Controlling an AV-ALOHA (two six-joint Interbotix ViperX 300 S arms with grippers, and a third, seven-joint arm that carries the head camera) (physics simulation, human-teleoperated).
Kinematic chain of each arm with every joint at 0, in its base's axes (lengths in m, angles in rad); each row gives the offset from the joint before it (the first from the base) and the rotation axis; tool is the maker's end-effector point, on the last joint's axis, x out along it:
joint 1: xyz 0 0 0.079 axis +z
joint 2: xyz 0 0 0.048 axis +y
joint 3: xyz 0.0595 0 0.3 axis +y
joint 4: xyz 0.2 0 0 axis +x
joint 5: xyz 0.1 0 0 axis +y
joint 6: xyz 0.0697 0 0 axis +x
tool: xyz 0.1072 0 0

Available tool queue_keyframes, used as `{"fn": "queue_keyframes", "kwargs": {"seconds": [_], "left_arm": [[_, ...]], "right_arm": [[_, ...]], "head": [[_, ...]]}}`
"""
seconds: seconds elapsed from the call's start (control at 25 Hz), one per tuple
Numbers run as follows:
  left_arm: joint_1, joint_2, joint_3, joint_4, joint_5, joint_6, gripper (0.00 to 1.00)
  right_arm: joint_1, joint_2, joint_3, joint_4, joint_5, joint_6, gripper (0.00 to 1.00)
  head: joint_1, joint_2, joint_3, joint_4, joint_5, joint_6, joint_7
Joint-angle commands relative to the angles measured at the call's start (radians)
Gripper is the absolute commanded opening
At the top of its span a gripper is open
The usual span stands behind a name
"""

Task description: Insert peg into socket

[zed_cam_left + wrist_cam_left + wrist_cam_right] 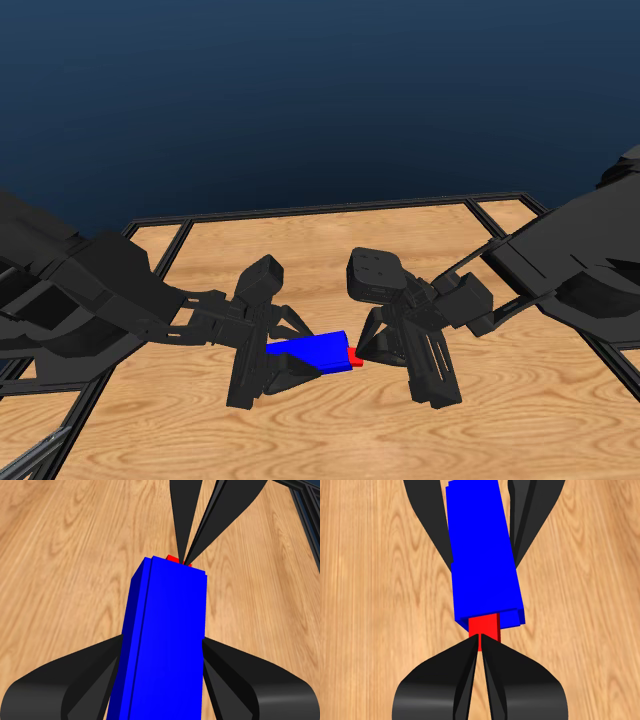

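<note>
Both grippers meet low in the head view, above the wooden table (300, 430). Coming from the left, the left gripper (285, 365) has its jaws closed on the blue socket (312, 351), held off the tabletop. Only a short red stub of the peg (354, 355) shows at the socket's right end, and the right gripper (375, 352) pinches it.

Seen from the left wrist, the socket (167, 640) fills the gap between the two jaws, which press its sides; a sliver of peg (175, 559) shows at its far end.

Seen from the right wrist, the jaws sit almost together on the peg (483, 625), whose other end is inside the socket (482, 555).
</note>
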Motion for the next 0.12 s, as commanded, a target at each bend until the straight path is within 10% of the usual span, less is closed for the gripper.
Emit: {"fn": "queue_keyframes", "kwargs": {"seconds": [0.04, 0.12], "left_arm": [[-0.001, -0.037, -0.02, -0.004, -0.052, 0.005, 0.0], [-0.006, -0.014, 0.002, -0.012, -0.057, 0.015, 0.0]], "right_arm": [[0.014, -0.059, 0.046, 0.005, -0.015, 0.034, 0.0], [0.016, -0.099, 0.066, 0.034, -0.05, 0.009, 0.0]], "head": [[-0.002, -0.011, -0.019, 0.0, -0.019, -0.001, 0.002], [-0.006, -0.015, -0.019, -0.002, -0.025, -0.002, 0.003]]}}
